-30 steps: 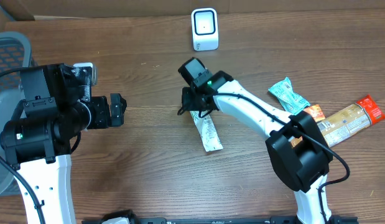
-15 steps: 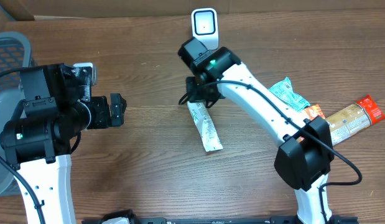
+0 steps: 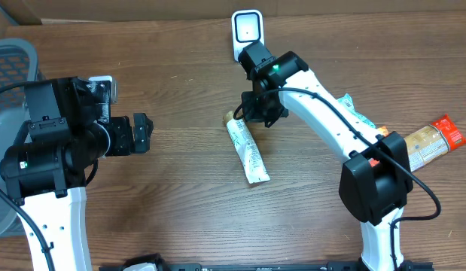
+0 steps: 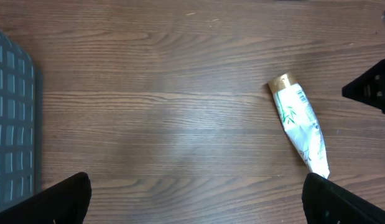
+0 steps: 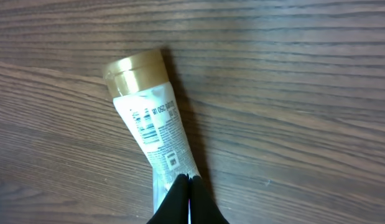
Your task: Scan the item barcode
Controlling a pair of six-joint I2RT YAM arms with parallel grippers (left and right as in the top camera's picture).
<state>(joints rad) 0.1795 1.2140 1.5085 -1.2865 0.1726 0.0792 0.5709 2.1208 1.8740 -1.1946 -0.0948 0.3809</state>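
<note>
Overhead: the tube (image 3: 248, 154) lies on the table (image 3: 172, 196) at six o'clock from the scanner (image 3: 248, 34), with the right pincer (image 3: 251, 117) clenched empty to the right of its cap (image 3: 231, 118). Left wrist: the left pincer (image 4: 195, 193) is released and idle. Right wrist: the barcode (image 5: 144, 124) faces up, probably for reading.

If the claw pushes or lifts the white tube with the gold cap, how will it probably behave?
The tube looks soft and crinkled toward its flat tail, so it would probably bend if lifted by that end. Its round gold cap may let it pivot or roll slightly when pushed.
</note>
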